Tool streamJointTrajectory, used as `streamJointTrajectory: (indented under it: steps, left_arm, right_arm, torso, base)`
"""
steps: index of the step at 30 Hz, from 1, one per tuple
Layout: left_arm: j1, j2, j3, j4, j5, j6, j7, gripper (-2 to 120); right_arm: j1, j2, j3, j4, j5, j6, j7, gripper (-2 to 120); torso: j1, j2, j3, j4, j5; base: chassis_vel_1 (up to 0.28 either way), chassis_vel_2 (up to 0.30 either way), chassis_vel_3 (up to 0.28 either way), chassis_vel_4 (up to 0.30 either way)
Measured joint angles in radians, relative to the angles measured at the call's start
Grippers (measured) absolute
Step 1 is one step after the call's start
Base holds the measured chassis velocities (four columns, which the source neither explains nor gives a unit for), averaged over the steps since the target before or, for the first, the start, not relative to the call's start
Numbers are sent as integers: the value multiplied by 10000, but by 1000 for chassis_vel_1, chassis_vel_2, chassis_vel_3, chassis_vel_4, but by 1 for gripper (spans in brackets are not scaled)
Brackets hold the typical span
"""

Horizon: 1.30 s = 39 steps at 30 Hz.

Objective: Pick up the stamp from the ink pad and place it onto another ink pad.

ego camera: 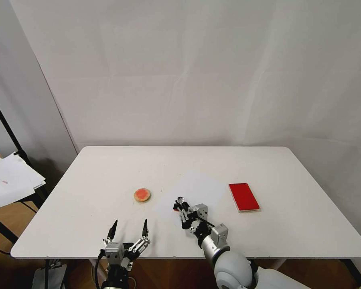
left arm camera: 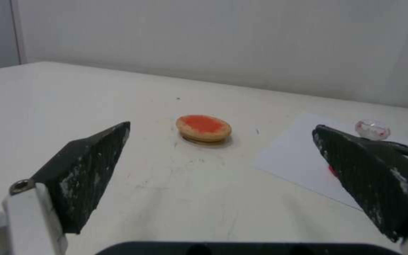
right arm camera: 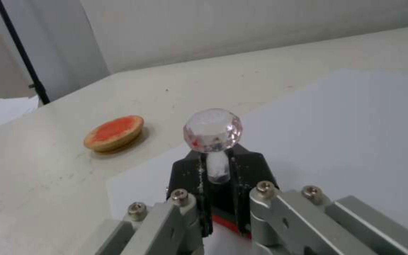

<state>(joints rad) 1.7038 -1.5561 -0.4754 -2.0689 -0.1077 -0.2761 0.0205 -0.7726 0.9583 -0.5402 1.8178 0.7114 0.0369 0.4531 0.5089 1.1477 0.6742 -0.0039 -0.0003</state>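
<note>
I see the stamp [right arm camera: 213, 141], a clear faceted knob on a black base with a red underside, standing upright over a white paper sheet [ego camera: 196, 188]. The red rectangular ink pad [ego camera: 244, 196] lies flat to its right. The small round pad [ego camera: 142, 195], tan-rimmed with an orange-red centre, lies to its left.

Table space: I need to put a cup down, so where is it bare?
The far strip of the table beyond the round pad and red pad is bare. Near the paper it is crowded: right gripper holding the stamp, left gripper open.
</note>
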Motion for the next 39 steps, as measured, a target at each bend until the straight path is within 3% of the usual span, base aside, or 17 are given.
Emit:
streamJointTrajectory:
  steps: [16, 26, 30, 39]
  left_arm:
    - [0, 0, 0, 1, 0, 0, 0, 102]
    - [0, 0, 1, 1, 0, 0, 0, 102]
    - [0, 0, 0, 1, 0, 0, 0, 102]
    - [0, -1, 0, 0, 0, 0, 0, 102]
  right_arm:
    - [-131, 256, 226, -278, -635, 381, -250, 8]
    - [1023, -188, 1076, 968, -385, 320, -325, 8]
    - [1430, -191, 812, 1088, -212, 329, -461, 8]
    - [2036, 868, -390, -36, 36, 457, -713, 8]
  torso:
    - [2, -1, 6, 5, 2]
    - [8, -6, 7, 3, 0]
    - [4, -4, 4, 2, -2]
    - [4, -4, 3, 3, 1]
  base:
    - [0, 0, 0, 0]
    - [0, 0, 0, 0]
    - [0, 0, 0, 0]
    - [0, 0, 0, 0]
